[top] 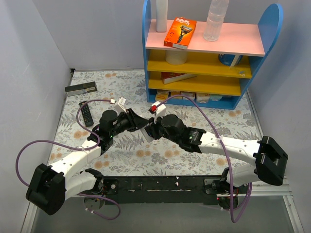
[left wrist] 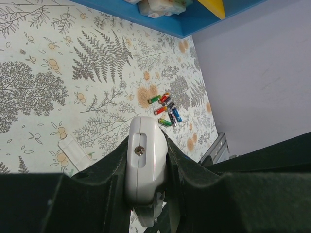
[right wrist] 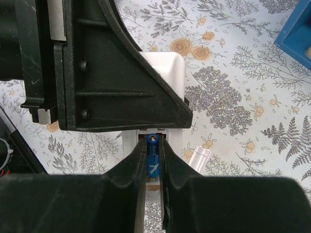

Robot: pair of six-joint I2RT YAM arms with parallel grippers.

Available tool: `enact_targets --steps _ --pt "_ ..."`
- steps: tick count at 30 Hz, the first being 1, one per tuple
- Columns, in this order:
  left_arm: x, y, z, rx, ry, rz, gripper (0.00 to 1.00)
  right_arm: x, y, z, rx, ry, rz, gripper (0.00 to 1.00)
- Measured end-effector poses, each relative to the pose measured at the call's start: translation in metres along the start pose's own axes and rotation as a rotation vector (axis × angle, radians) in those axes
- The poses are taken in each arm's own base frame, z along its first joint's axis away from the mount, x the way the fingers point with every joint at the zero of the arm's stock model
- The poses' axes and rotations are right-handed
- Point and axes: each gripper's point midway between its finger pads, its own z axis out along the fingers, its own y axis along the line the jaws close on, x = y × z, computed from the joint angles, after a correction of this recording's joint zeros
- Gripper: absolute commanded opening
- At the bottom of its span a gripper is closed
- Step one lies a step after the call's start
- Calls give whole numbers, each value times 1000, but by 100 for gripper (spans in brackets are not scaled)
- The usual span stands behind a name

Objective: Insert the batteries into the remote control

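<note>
Remote control [left wrist: 146, 167] is pinched at its sides by left gripper [left wrist: 146, 145], over floral table [left wrist: 43, 87] | blue battery [right wrist: 153, 158] is pinched by right gripper [right wrist: 153, 145] at the remote's open compartment | spare batteries [left wrist: 165, 109] are clustered on the table | back cover [left wrist: 73, 151] is laid apart.

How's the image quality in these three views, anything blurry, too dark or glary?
Top view: evenly lit, sharp, no glare. Left wrist view: remote crisp with a faint sheen, loose batteries tiny but focused. Right wrist view: blue battery sharp, its tip glinting; the fingers beside it near black, soft at the bottom.
</note>
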Motion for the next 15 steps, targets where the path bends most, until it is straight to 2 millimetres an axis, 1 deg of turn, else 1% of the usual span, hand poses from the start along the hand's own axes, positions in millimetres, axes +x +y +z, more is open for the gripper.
enact_targets --steps 15 --pt "0 3 2 -42 44 80 0 3 -5 3 18 -4 -23 18"
